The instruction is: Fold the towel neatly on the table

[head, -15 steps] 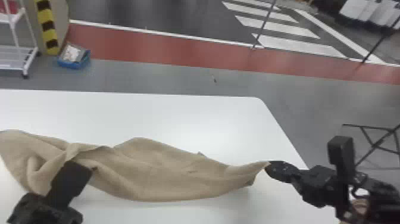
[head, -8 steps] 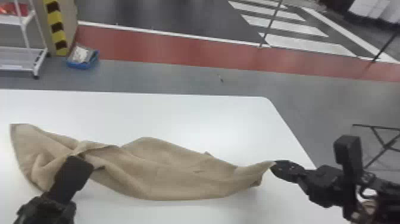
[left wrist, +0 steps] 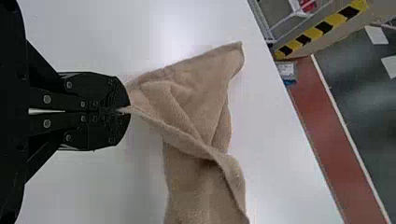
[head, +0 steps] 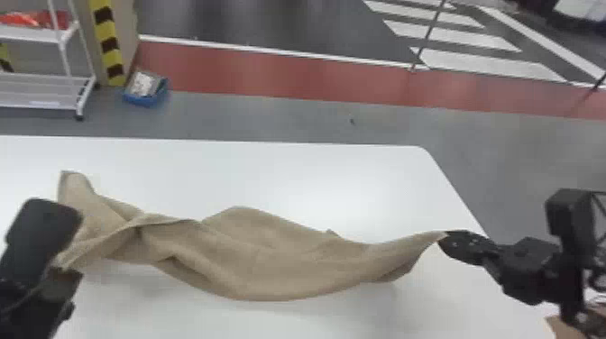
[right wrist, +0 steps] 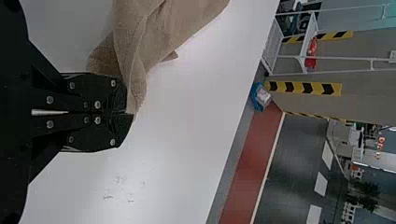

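The towel (head: 270,266) stretches across the white bench (head: 315,180) in a long, loose band, from the left side of the head view to right of its centre. Its left end is twisted: one layer crosses over another in a raised fold, and a corner points up toward the top of the frame. The middle is wider and bunched into soft creases, with a small tip poking out along its upper edge. Toward the right it narrows to a point.

The left claw (head: 63,281), at the lower left of the head view, is clenched on the towel. In the left wrist view the fingertips of the left claw (left wrist: 122,111) meet with a bit of the towel's edge pinched between them.

The right claw (head: 446,239), right of centre in the head view, grasps the narrow right end. In the right wrist view the right claw (right wrist: 129,113) is closed around the towel's tip, the cloth running away from it in folds.

Beyond the bench, a white rack (head: 67,36) stands at the upper left of the head view, near a yellow-and-black striped post (head: 109,45) and a blue box (head: 146,97) on the floor (head: 270,112).
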`<control>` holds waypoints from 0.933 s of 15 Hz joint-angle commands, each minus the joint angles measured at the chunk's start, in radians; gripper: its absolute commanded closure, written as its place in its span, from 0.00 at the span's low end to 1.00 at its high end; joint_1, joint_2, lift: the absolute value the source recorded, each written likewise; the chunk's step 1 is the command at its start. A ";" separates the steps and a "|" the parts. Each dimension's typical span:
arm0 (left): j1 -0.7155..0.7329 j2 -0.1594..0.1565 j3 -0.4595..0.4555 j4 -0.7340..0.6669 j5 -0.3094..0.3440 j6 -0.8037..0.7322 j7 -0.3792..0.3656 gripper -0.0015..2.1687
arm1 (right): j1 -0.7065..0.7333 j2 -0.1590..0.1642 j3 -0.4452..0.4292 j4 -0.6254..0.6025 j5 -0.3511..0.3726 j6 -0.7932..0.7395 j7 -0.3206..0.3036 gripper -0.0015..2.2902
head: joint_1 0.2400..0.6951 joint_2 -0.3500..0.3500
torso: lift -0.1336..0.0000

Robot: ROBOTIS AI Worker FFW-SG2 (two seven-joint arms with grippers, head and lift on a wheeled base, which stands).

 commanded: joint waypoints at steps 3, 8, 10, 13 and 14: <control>-0.110 0.022 0.090 -0.048 -0.004 0.031 -0.091 0.65 | -0.082 -0.062 0.045 -0.003 -0.031 0.115 -0.006 0.59 | 1.00 0.21 | 0.07; -0.401 0.024 0.084 0.184 0.129 0.062 -0.133 0.65 | -0.381 -0.133 0.183 0.122 -0.092 0.446 -0.123 0.59 | 1.00 0.28 | 0.07; -0.550 0.009 0.075 0.343 0.189 0.065 -0.133 0.65 | -0.531 -0.160 0.258 0.216 -0.088 0.523 -0.169 0.59 | 1.00 0.28 | 0.07; -0.768 -0.019 0.072 0.577 0.235 0.053 -0.113 0.65 | -0.718 -0.186 0.346 0.368 -0.081 0.559 -0.245 0.59 | 0.92 0.28 | 0.07; -0.843 -0.025 0.073 0.664 0.260 0.031 -0.104 0.65 | -0.775 -0.194 0.370 0.422 -0.083 0.569 -0.271 0.59 | 0.88 0.28 | 0.07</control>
